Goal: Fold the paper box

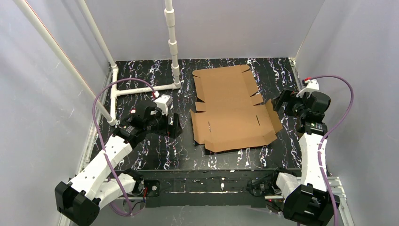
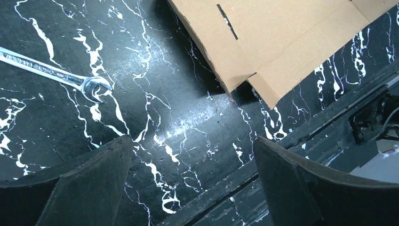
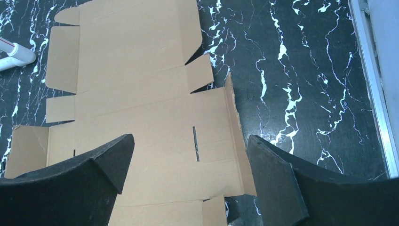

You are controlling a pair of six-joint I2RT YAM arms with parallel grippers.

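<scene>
The paper box (image 1: pixel 230 110) is a flat brown die-cut cardboard sheet with flaps and slits, lying unfolded in the middle of the black marbled table. Its right side flap (image 3: pixel 234 122) tilts up slightly. My left gripper (image 1: pixel 173 125) is open and empty, just left of the sheet's near-left corner (image 2: pixel 263 89), hovering over bare table (image 2: pixel 193 140). My right gripper (image 1: pixel 281 101) is open and empty at the sheet's right edge. In the right wrist view it (image 3: pixel 190 137) spans the near-right part of the sheet (image 3: pixel 141 94), above it and not touching.
A steel wrench (image 2: pixel 61 75) lies on the table left of the left gripper. A white PVC pipe frame (image 1: pixel 173 47) stands at the back left, with one pipe end (image 3: pixel 14 54) near the sheet's far-left flap. Grey walls enclose the table; a metal rail (image 3: pixel 374 84) runs along its right edge.
</scene>
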